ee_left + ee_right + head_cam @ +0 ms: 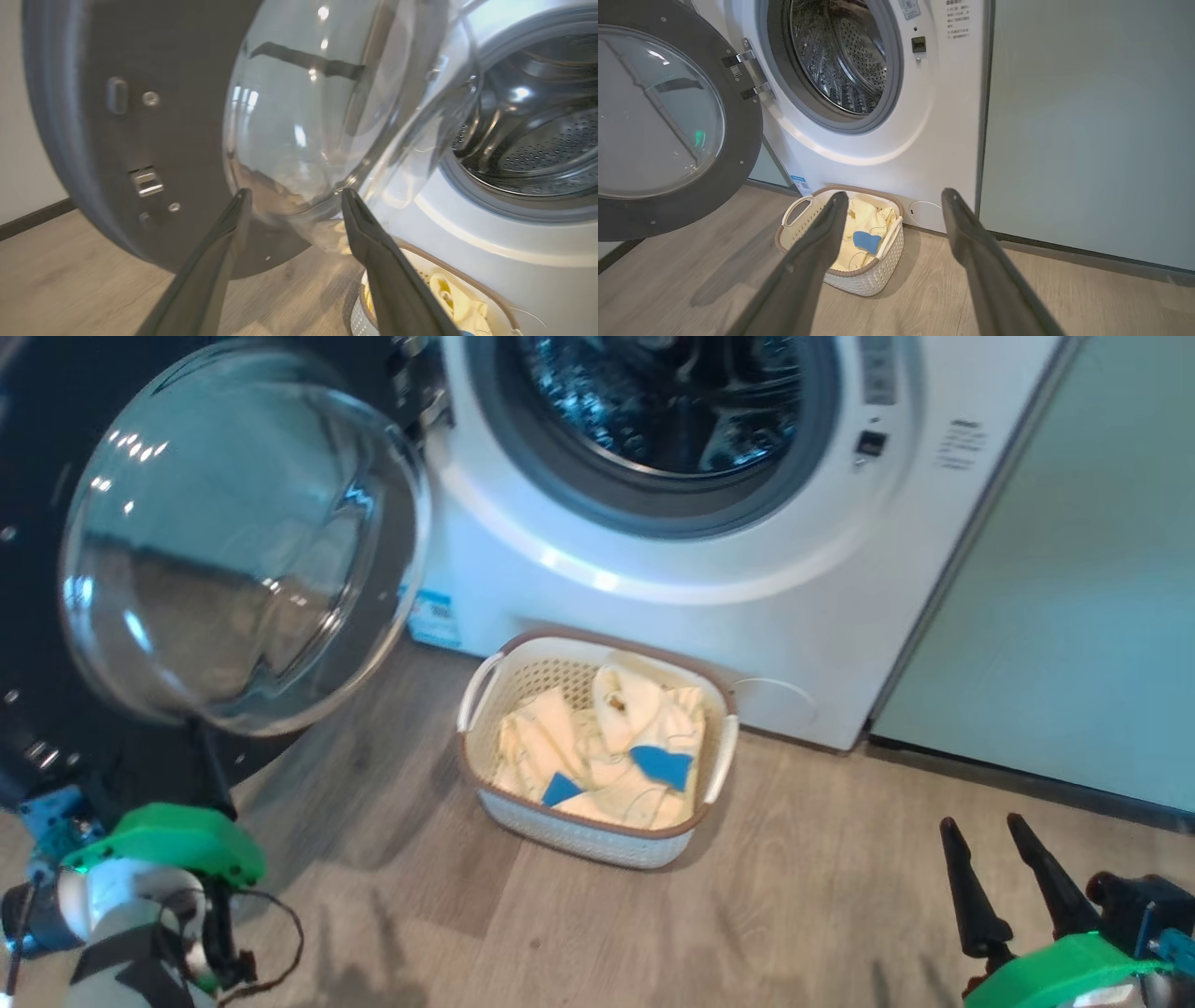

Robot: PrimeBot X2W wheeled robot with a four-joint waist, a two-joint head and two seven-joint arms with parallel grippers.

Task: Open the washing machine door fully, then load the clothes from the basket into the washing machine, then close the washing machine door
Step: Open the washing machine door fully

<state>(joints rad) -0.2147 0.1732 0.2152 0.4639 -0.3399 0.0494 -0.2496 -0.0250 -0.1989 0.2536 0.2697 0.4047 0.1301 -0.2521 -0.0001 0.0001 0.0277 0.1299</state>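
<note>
The washing machine [766,579] shows its drum [672,392] mouth bare, and the washing machine door [243,541] is swung out to the robot's left, so opening looks done or very nearly (the hinge angle is hard to judge). The basket [579,838] sits on the floor [840,859] just in front of the machine, below the opening, with the clothes [597,747] heaped inside.

The left pincer [295,192] is wide and holds nothing, its tips close under the door's glass bowl [299,116]. The right pincer [980,821] is likewise wide and empty, low and well apart from the basket.

To load well, I would draw the left arm clear without nudging the door. Then come down on the heap's highest fold, close deep into the cloth, and lift clear of the basket before swinging to the drum.
</note>
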